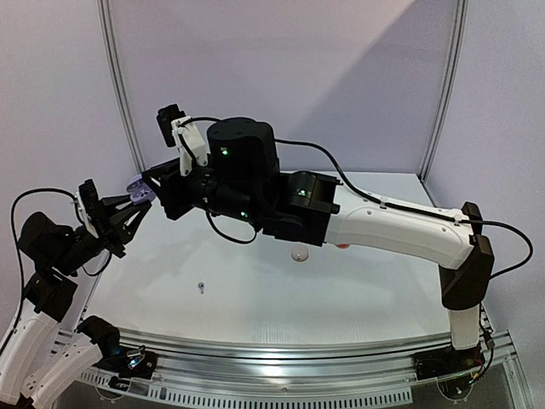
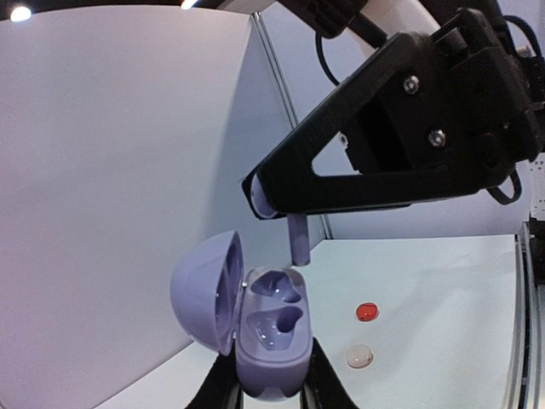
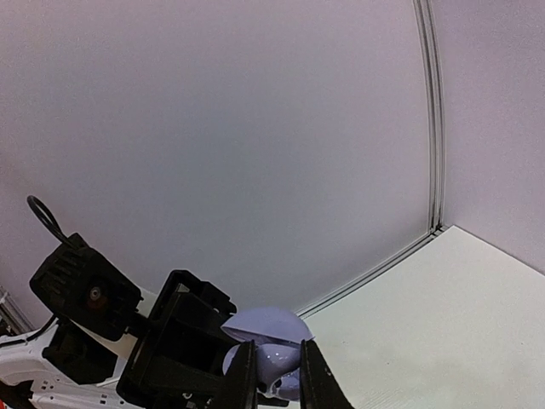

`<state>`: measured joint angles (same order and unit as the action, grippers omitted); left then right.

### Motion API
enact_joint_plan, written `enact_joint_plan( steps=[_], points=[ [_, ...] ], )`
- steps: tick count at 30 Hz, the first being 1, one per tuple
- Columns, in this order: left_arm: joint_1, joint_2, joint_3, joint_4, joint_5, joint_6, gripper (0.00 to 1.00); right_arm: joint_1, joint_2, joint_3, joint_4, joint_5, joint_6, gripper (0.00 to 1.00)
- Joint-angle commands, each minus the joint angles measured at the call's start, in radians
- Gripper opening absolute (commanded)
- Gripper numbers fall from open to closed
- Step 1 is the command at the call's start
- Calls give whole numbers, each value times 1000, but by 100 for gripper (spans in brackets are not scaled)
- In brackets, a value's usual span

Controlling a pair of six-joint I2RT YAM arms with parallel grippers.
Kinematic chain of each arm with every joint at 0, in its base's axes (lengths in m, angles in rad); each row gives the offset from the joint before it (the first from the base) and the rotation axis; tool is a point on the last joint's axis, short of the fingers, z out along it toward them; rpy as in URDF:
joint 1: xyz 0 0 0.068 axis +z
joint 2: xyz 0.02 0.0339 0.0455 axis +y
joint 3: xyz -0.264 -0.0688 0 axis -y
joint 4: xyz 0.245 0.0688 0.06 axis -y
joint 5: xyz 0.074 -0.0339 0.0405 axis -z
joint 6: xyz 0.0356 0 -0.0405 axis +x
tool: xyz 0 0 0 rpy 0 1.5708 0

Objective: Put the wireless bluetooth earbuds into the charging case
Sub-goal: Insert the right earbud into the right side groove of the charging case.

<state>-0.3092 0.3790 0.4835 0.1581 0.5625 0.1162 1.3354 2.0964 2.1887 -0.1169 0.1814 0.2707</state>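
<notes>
The left pincer [image 2: 271, 385] is clamped on the base of an open lilac charging case [image 2: 271, 336], which is held clear of the worktop [image 2: 443, 290] with both sockets exposed. The right pincer [image 3: 277, 379] grips a lilac earbud [image 2: 299, 240], stem down, just above the case; contact cannot be determined. The right wrist view hides the sockets. A red round item [image 2: 367, 312] and a white round item [image 2: 359, 356] lie on the worktop. Only the top view shows a tiny object [image 1: 201, 287], too small to identify.

High rear overview; close wrist views, both on lilac case [image 2: 271, 362]
</notes>
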Motion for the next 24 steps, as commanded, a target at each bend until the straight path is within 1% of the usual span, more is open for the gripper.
enact_joint_plan(
  steps=[1,8,16,24],
  points=[
    [-3,0,22,-15,-7,13,0,8,32,34,17,14,-15,0],
    [-3,4,28,-21,-2,11,0,8,56,47,8,15,-14,0],
    [-3,5,33,-28,-12,3,0,8,72,62,-58,52,-44,0],
    [-3,15,39,-40,-17,6,0,18,93,90,-91,91,-110,0]
  ],
)
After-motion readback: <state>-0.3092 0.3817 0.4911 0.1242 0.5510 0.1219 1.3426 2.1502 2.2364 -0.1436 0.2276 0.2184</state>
